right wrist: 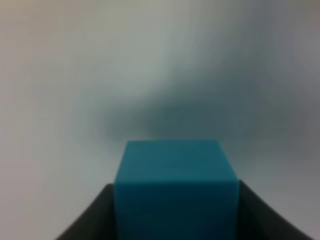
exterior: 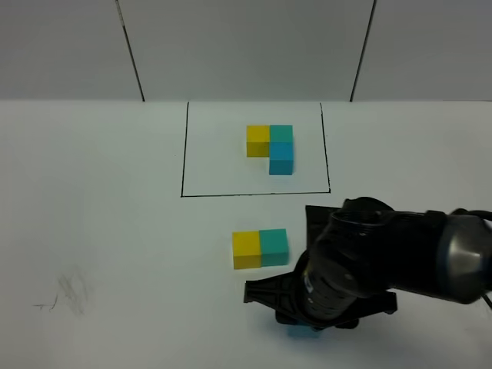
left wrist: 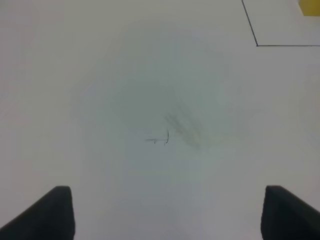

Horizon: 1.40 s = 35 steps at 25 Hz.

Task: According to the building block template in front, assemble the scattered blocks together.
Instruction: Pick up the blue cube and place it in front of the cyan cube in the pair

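The building block template (exterior: 270, 147) is an L of yellow, teal-green and sky-blue cubes inside a black drawn rectangle (exterior: 184, 154) at the back middle. In front of it the loose yellow block (exterior: 247, 250) and teal-green block (exterior: 274, 246) sit side by side, touching. My right gripper (exterior: 307, 324) is down over the sky-blue block (exterior: 303, 332), in front of and to the right of that pair. In the right wrist view the sky-blue block (right wrist: 175, 185) sits tight between the dark fingers (right wrist: 95, 220). My left gripper (left wrist: 167, 215) is open and empty over bare table.
A pencil smudge (exterior: 69, 296) marks the white table at front left, and it also shows in the left wrist view (left wrist: 180, 130). The rectangle's corner (left wrist: 256, 45) and a bit of the template's yellow cube (left wrist: 310, 7) show in the left wrist view.
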Each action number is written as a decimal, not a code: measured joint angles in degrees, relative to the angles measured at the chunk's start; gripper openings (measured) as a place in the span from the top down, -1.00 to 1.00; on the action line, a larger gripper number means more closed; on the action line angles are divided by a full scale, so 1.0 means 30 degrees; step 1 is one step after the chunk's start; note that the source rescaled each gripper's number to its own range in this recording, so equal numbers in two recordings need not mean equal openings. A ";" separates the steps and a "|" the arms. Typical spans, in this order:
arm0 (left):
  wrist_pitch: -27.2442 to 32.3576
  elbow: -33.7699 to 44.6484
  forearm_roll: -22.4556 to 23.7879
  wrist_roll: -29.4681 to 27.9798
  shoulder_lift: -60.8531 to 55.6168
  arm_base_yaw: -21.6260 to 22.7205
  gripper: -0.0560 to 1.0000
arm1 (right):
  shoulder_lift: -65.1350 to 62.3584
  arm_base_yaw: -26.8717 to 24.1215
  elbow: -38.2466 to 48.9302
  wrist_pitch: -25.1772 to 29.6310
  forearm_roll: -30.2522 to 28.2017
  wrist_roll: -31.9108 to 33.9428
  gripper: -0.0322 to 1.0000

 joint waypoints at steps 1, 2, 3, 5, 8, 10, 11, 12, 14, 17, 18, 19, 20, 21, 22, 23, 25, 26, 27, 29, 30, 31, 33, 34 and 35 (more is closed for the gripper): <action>0.0000 0.0000 0.0000 0.0000 0.0000 0.0000 -0.35 | 0.0534 0.0042 -0.0447 0.0187 0.0000 -0.0148 0.48; 0.0000 0.0000 0.0000 0.0000 0.0000 0.0000 -0.35 | 0.1071 0.0059 -0.0979 0.0468 0.0000 -0.0335 0.48; 0.0000 0.0000 0.0000 0.0000 0.0000 0.0000 -0.35 | 0.1608 0.0059 -0.1486 0.0715 0.0008 -0.0562 0.48; 0.0000 0.0000 0.0000 0.0000 0.0000 0.0000 -0.35 | 0.2482 0.0059 -0.2364 0.1105 0.0105 -0.1362 0.48; 0.0000 0.0000 0.0000 0.0000 0.0000 0.0000 -0.35 | 0.3470 0.0059 -0.3481 0.1432 0.0397 -0.2426 0.48; 0.0000 0.0000 0.0000 0.0000 0.0000 0.0000 -0.35 | 0.3971 0.0059 -0.4034 0.1508 0.0354 -0.2654 0.48; 0.0000 0.0000 0.0000 0.0000 0.0000 0.0000 -0.35 | 0.4166 0.0059 -0.4248 0.1520 0.0240 -0.2676 0.48; 0.0000 0.0000 0.0000 0.0000 0.0000 0.0000 -0.35 | 0.4366 0.0059 -0.4403 0.1546 0.0167 -0.2676 0.48; 0.0000 0.0000 0.0000 0.0000 0.0000 0.0000 -0.35 | 0.4659 0.0059 -0.4685 0.1588 0.0025 -0.2695 0.48; 0.0000 0.0000 0.0000 0.0000 0.0000 0.0000 -0.35 | 0.4711 0.0059 -0.4869 0.1568 -0.0699 -0.2450 0.48; 0.0000 0.0000 0.0000 0.0000 0.0000 0.0000 -0.35 | 0.4711 0.0059 -0.4933 0.1568 -0.1152 -0.2161 0.48; 0.0000 0.0000 0.0000 0.0000 0.0000 0.0000 -0.35 | 0.4711 0.0059 -0.4922 0.1554 -0.1558 -0.1912 0.48; 0.0000 0.0000 0.0000 0.0000 0.0000 0.0000 -0.35 | 0.4711 -0.0028 -0.4922 0.1554 -0.1722 -0.1743 0.48; 0.0000 0.0000 0.0000 0.0000 0.0000 0.0000 -0.35 | 0.4711 -0.0119 -0.4922 0.1554 -0.1760 -0.1701 0.48; 0.0000 0.0000 0.0000 0.0000 0.0000 0.0000 -0.35 | 0.4711 -0.0254 -0.4922 0.1554 -0.1742 -0.1684 0.48; 0.0000 0.0000 0.0000 0.0000 0.0000 0.0000 -0.35 | 0.4711 -0.0354 -0.4922 0.1554 -0.1690 -0.1842 0.48; 0.0000 0.0000 0.0000 0.0018 0.0000 0.0000 -0.35 | 0.4711 -0.0717 -0.4972 0.1584 -0.1368 -0.2312 0.48; 0.0000 0.0000 0.0000 0.0018 0.0000 0.0000 -0.35 | 0.4711 -0.0866 -0.5043 0.1642 -0.1169 -0.2637 0.48; 0.0000 0.0000 0.0000 0.0018 0.0000 0.0000 -0.35 | 0.4711 -0.1023 -0.5170 0.1729 -0.0967 -0.3027 0.48; 0.0000 0.0000 0.0000 0.0018 0.0000 0.0000 -0.35 | 0.4711 -0.1167 -0.5407 0.1852 -0.0641 -0.3574 0.48; 0.0000 0.0000 0.0000 0.0018 0.0000 0.0000 -0.35 | 0.4711 -0.1192 -0.5469 0.1874 -0.0507 -0.3691 0.48; 0.0000 0.0000 0.0000 0.0018 0.0000 0.0000 -0.35 | 0.4711 -0.1227 -0.5505 0.1874 -0.0363 -0.3806 0.48; 0.0000 0.0000 0.0000 0.0018 0.0000 0.0000 -0.35 | 0.4711 -0.1227 -0.5505 0.1893 0.0093 -0.4038 0.48; 0.0000 0.0000 0.0000 0.0018 0.0000 0.0000 -0.35 | 0.4753 -0.1227 -0.5505 0.1912 0.0264 -0.4184 0.48; 0.0000 0.0000 0.0000 0.0018 0.0000 0.0000 -0.35 | 0.4824 -0.1227 -0.5548 0.1930 0.0451 -0.4303 0.48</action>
